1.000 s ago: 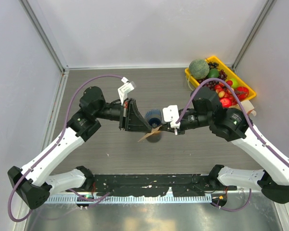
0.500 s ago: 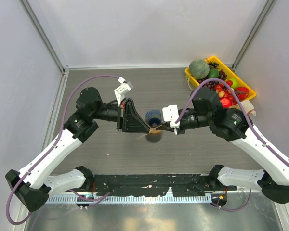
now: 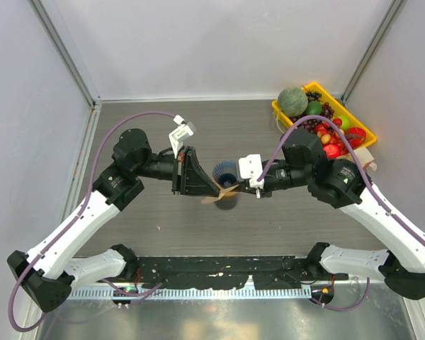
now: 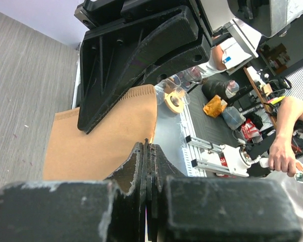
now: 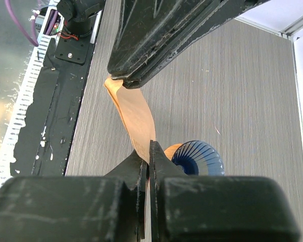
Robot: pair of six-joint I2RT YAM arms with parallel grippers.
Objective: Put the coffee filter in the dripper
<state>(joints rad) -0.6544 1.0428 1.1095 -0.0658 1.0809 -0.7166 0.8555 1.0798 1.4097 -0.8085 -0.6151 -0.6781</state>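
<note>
The tan coffee filter [image 3: 212,199] hangs over the table middle, stretched between both grippers. My left gripper [image 3: 218,190] is shut on one edge of it; in the left wrist view the paper [image 4: 101,141] runs into the closed jaws [image 4: 147,145]. My right gripper [image 3: 232,188] is shut on the other end. In the right wrist view the filter [image 5: 134,108] curves up from those jaws [image 5: 150,146] to the left gripper's tip [image 5: 122,81]. The dark blue ribbed dripper [image 3: 223,172] [image 5: 199,157] stands on the table just behind and below the grippers.
A yellow tray [image 3: 361,131] of fruit sits at the back right with a green melon [image 3: 292,99] in it. An orange-brown round piece [image 5: 172,149] shows right beside the dripper. Grey walls close the table's left, back and right.
The left arm has drawn back slightly to the left. The filter, which jutted out straight to the lower left, still sticks out that way from between the two grippers.
</note>
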